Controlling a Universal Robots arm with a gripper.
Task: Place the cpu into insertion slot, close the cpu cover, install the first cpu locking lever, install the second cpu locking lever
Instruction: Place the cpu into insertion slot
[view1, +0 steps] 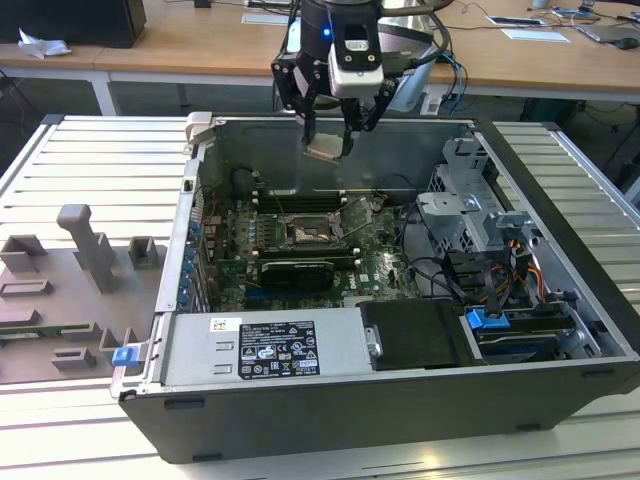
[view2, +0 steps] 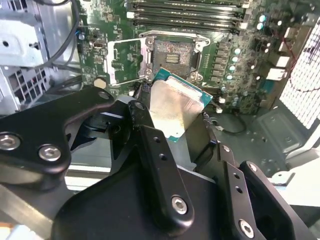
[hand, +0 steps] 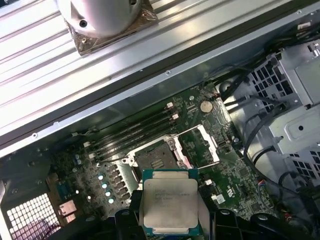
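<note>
Cpu (hand: 170, 202): I had it pinched by two opposite edges, pale metal top facing the first wrist view. It hung in the air above the open case, clear of the board.
Gripper (view1: 328, 142): pressed in on the cpu from both sides. In the second wrist view my black fingers (view2: 145, 125) flanked the chip.
Insertion slot (hand: 155, 161): sat on the green board below the cpu, with its dark contact field uncovered inside the grey rim.
Cpu cover (hand: 209, 144): was swung up and open just beside the slot, with green board showing through its window.
Memory slots (hand: 135, 132): ran as long black rows just past the slot, towards the case's back wall.
Black card (view1: 297, 270): stood on the board on the slot's other side, nearer the exterior camera.
Case (view1: 300, 420): lay on its side with the top open, resting on a ribbed metal table (view1: 90, 440).
Grey fixture (view1: 90, 255): sat on the table at the exterior view's left, well apart from the board.
Desks (view1: 150, 50): wooden tops stood far behind the case.
</note>
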